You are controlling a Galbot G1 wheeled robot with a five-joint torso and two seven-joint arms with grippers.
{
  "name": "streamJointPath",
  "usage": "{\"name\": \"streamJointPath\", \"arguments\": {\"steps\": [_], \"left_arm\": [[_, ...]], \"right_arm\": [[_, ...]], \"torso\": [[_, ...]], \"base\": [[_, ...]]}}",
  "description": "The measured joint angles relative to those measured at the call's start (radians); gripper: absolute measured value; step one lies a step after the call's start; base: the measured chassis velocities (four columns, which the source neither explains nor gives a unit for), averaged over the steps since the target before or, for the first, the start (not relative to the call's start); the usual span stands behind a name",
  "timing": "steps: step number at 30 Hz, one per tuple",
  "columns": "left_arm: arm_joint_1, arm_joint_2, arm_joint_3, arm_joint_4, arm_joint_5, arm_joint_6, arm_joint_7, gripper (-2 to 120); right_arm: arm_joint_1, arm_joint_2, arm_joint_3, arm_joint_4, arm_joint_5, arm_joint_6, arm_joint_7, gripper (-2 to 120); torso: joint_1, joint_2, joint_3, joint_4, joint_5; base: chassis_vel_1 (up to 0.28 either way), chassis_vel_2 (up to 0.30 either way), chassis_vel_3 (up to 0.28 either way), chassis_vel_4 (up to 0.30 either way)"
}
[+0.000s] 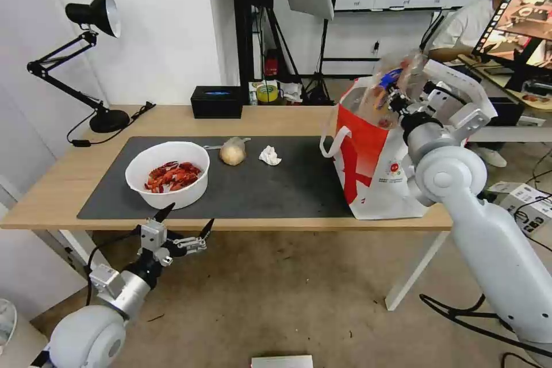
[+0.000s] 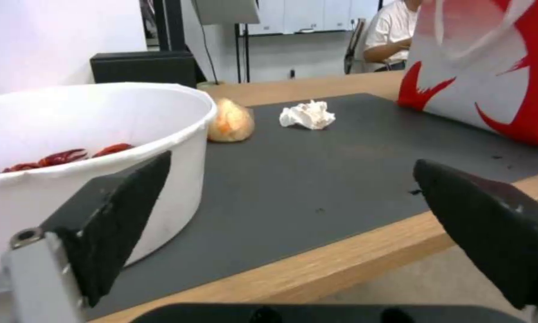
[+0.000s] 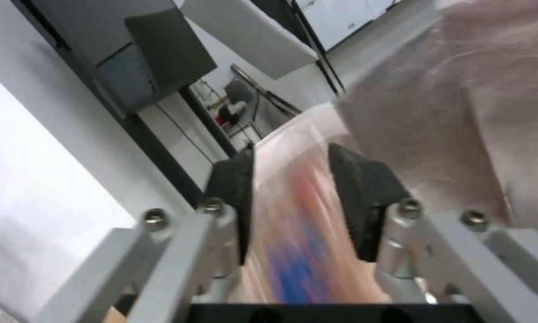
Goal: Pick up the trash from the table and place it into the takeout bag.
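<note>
Trash: clear plastic bag in opening right claw [image 1: 395, 99] above takeout bag [image 1: 372, 167] mouth, at 2 o'clock | still on surface [image 1: 276, 119]: bowl [image 1: 168, 175], bun bag [image 1: 233, 151], tissue [image 1: 269, 156] | left claw [image 1: 185, 222] spread wide, at 7 o'clock off near edge | progress: judged first item, three left.

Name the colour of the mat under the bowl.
Dark grey mat, clearest in the head view.
</note>
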Motion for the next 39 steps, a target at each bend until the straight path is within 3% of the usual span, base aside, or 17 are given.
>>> {"name": "streamJointPath", "arguments": {"steps": [6, 9, 12, 17, 21, 26, 34, 39], "left_arm": [[-0.006, -0.002, 0.006, 0.007, 0.0, 0.001, 0.0, 100], [-0.008, -0.001, 0.006, 0.008, 0.0, 0.001, 0.0, 100], [-0.019, 0.004, 0.01, 0.011, -0.005, 0.004, 0.0, 100], [-0.021, 0.004, 0.01, 0.016, -0.008, 0.005, 0.0, 100], [-0.021, 0.001, 0.006, 0.02, -0.009, 0.004, 0.0, 100], [-0.015, -0.004, -0.014, 0.022, -0.002, 0.002, -0.021, 100], [-0.005, -0.005, -0.034, 0.028, 0.003, -0.001, -0.031, 100], [-0.007, -0.013, -0.035, 0.039, 0.034, -0.001, -0.098, 100]], "right_arm": [[-0.003, -0.002, 0.002, 0.002, 0.014, -0.002, -0.004, 63], [-0.003, -0.003, 0.002, 0.004, 0.015, -0.002, -0.007, 64], [0.001, -0.013, -0.002, 0.016, 0.02, -0.009, -0.051, 82], [0.007, -0.022, -0.015, 0.032, -0.001, -0.021, -0.104, 97], [0.006, -0.035, -0.036, 0.05, -0.081, -0.023, -0.19, 100], [-0.013, -0.077, -0.094, 0.098, -0.311, 0.015, -0.428, 100], [-0.107, -0.107, -0.121, 0.14, -0.503, 0.052, -0.548, 100], [-0.229, -0.089, -0.122, 0.138, -0.643, 0.142, -0.562, 100]], "torso": [[0.0, 0.0, 0.0, 0.0, 0.0], [0.0, 0.0, 0.0, 0.0, 0.0001], [0.0, 0.0, 0.0, -0.0001, 0.0], [0.0, 0.0, 0.0, 0.0, 0.0], [0.0, 0.0, 0.0, 0.0, 0.0], [0.0, 0.0, 0.0, 0.0001, -0.0001], [0.0, 0.0, 0.0, -0.0001, 0.0001], [0.0, 0.0, 0.0, -0.0001, 0.0]], "base": [[0.0, 0.0, 0.0, 0.0], [0.0, 0.0, 0.0, 0.0], [0.0, 0.0, 0.0, 0.0], [0.0, 0.0, 0.0, 0.0], [0.0, 0.0, 0.0, 0.0], [0.0, 0.0, 0.0, 0.0], [0.0, 0.0, 0.0, 0.0], [0.0, 0.0, 0.0, 0.0]]}}
